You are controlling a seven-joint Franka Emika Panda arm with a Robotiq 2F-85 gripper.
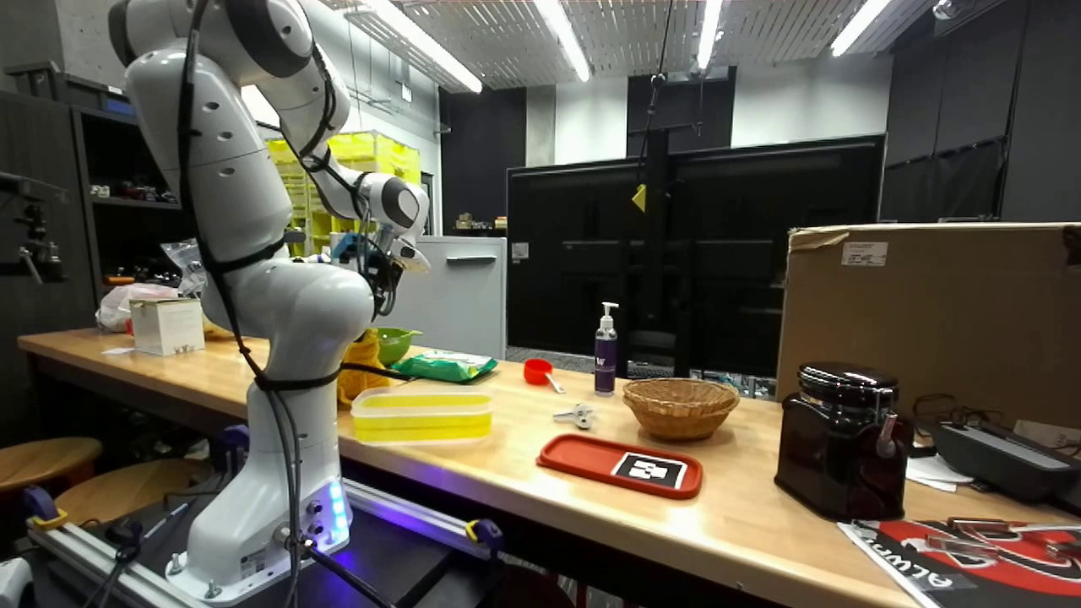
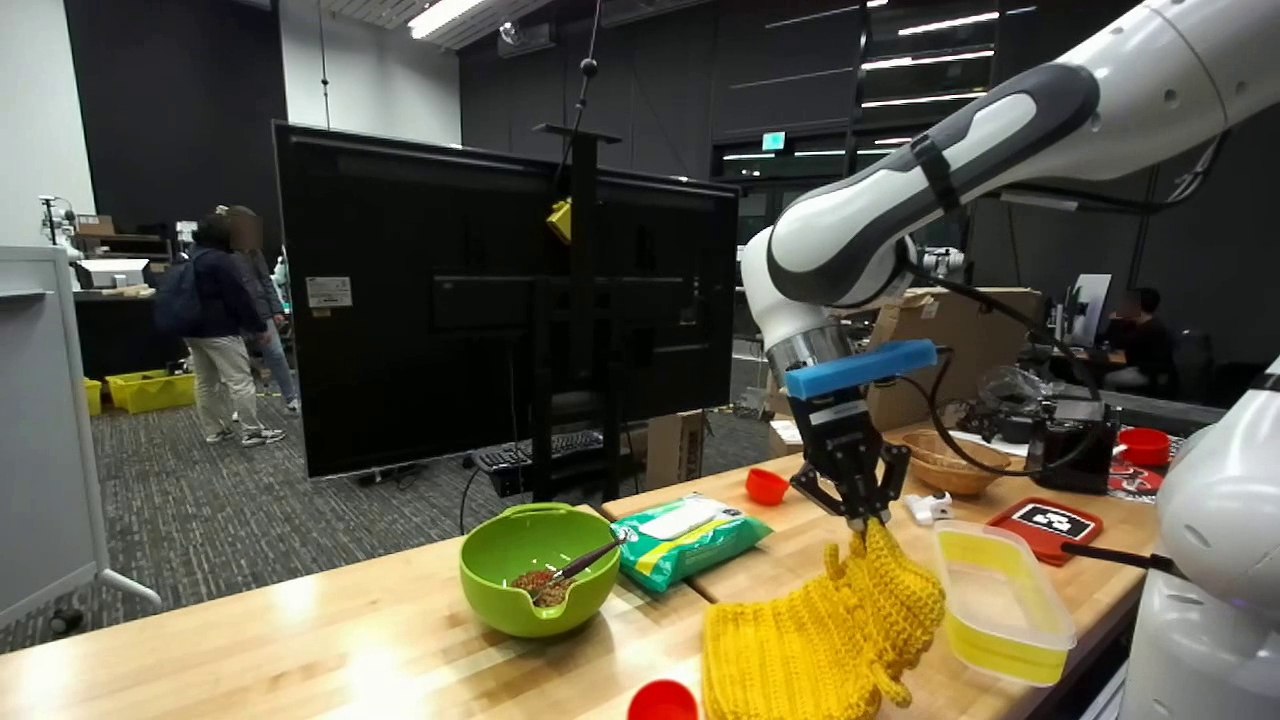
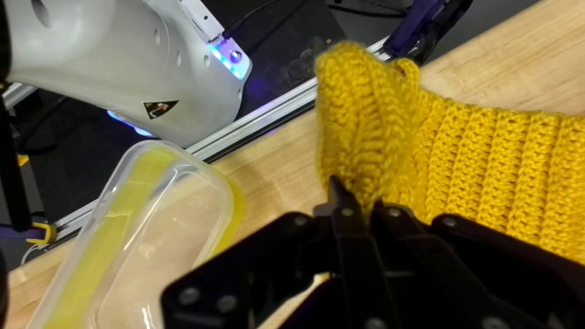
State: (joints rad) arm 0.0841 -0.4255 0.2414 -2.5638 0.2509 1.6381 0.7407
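1. The table (image 1: 515, 422) is stretching across both exterior views, its pale wood bearing the scattered things.
2. The arm (image 2: 985, 145) is arching above it, angling down toward the cloth (image 2: 800, 655).
3. The cloth, yellow and knitted, is rising to a peak under the gripper (image 2: 866, 522); the rest is sloping down toward the table, though whether all its lower part is resting there is hard to tell.
4. The tub (image 2: 1005, 655), clear and yellow, is sitting near the cloth; in the wrist view a strip of wood is showing between them.
5. The tray (image 1: 583, 460), red, is lying flat in front of the basket (image 1: 680, 418) in an exterior view.
6. The bowl (image 2: 500, 600), green, is standing across the cloth from the tub, holding brownish bits (image 2: 546, 597).
7. The wipes (image 2: 690, 545) are lying just beside the bowl.
8. The gripper is pointing downward and pinching the cloth's peak, its tips pressing close together.
9. A red cup (image 2: 767, 487) is resting near the wipes.
10. A utensil (image 2: 592, 558) is leaning in the bowl.
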